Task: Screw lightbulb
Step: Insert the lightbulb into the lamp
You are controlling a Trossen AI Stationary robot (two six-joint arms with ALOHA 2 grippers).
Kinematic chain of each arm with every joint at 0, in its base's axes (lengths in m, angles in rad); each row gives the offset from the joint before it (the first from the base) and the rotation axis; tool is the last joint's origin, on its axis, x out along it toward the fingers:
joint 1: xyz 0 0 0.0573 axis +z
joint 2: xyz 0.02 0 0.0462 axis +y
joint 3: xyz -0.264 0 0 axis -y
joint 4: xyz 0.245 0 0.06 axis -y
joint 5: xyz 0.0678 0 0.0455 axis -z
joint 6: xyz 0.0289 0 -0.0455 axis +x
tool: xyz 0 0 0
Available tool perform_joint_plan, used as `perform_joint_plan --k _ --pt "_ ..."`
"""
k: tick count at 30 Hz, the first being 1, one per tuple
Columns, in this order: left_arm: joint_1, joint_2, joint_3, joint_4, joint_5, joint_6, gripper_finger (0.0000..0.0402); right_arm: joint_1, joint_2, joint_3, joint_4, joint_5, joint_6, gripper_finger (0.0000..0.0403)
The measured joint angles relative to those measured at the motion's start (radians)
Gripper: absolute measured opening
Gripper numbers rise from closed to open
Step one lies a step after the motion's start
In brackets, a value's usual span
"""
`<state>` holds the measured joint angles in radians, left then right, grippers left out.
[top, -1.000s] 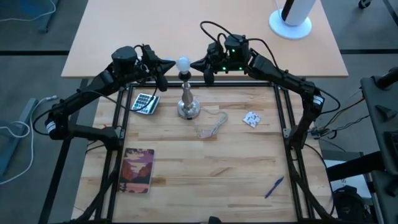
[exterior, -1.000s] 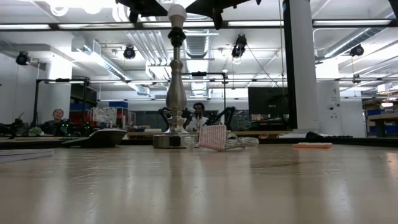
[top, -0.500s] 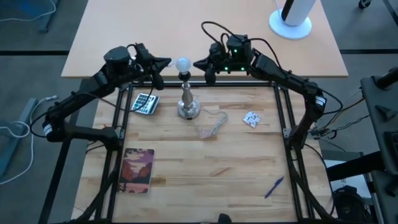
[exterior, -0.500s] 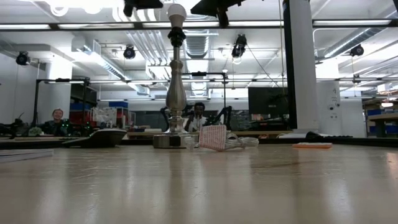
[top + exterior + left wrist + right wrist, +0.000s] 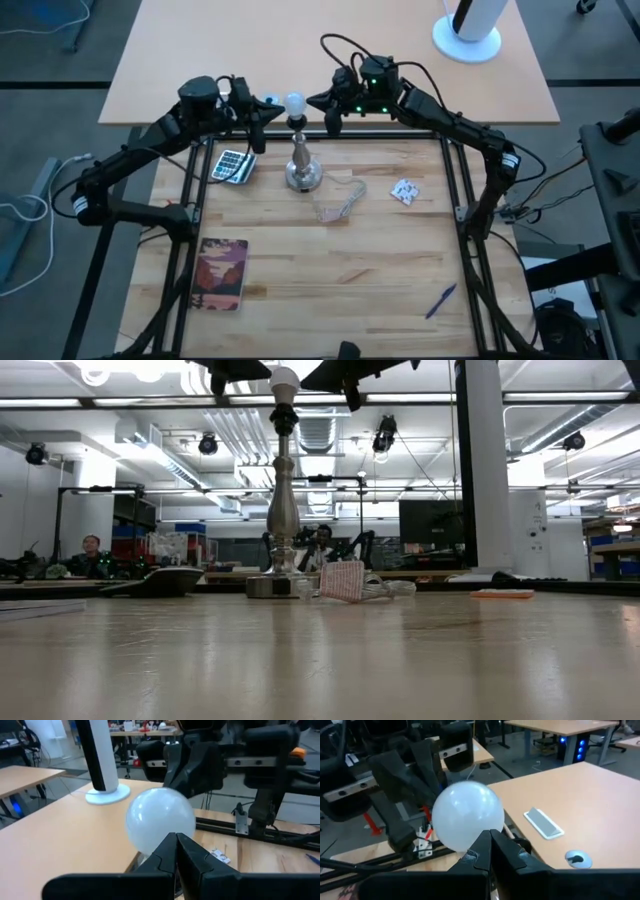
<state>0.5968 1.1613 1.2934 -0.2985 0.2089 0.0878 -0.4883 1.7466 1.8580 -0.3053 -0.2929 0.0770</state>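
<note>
Table: pale wooden top inside a dark frame; a second, bare tabletop lies beyond its far edge.
Left arm: reaches in from the near left, bent at the elbow, forearm angled toward the lamp top.
Right arm: comes from the right edge, folds over the far right corner, wrist pointing left at the lamp top.
Lamp stand: silver baluster, upright near the far edge, between both arms; nothing stands between it and either gripper.
Book: reddish cover, flat, near left, well apart from the lamp.
Calculator: just left of the lamp base, under the left forearm.
Mesh pouch: slack, just right of the lamp base.
White packet: farther right.
Pen: blue, near right corner.
Lightbulb: white globe seated upright in the black socket atop the stand; midway between the two grippers.
Left gripper: just left of the bulb, touching it; fingers pressed together.
Right gripper: just right of the bulb, touching it; fingers closed together, empty.
</note>
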Motion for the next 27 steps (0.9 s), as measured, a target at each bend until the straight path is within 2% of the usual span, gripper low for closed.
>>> perform_joint_plan --k 4,12,22,24,27 --pt "0.001 0.013 0.001 0.012 -0.066 0.001 0.0 0.006 0.001 0.0 -0.003 -0.014 0.001 0.0" --pt "0.002 0.019 0.001 0.011 -0.115 0.003 0.0 0.025 0.004 0.0 -0.002 -0.064 -0.001 0.0" --pt "0.001 -0.01 0.0 0.011 -0.119 -0.012 0.0 0.01 -0.039 0.0 -0.11 0.006 0.017 0.0" --pt "0.001 -0.018 0.0 0.012 -0.107 -0.014 0.0 0.003 -0.055 0.0 -0.129 0.045 0.017 0.0" --pt "0.002 -0.023 0.0 0.018 -0.061 -0.009 0.0 -0.018 -0.06 0.016 -0.13 0.045 0.031 0.0"
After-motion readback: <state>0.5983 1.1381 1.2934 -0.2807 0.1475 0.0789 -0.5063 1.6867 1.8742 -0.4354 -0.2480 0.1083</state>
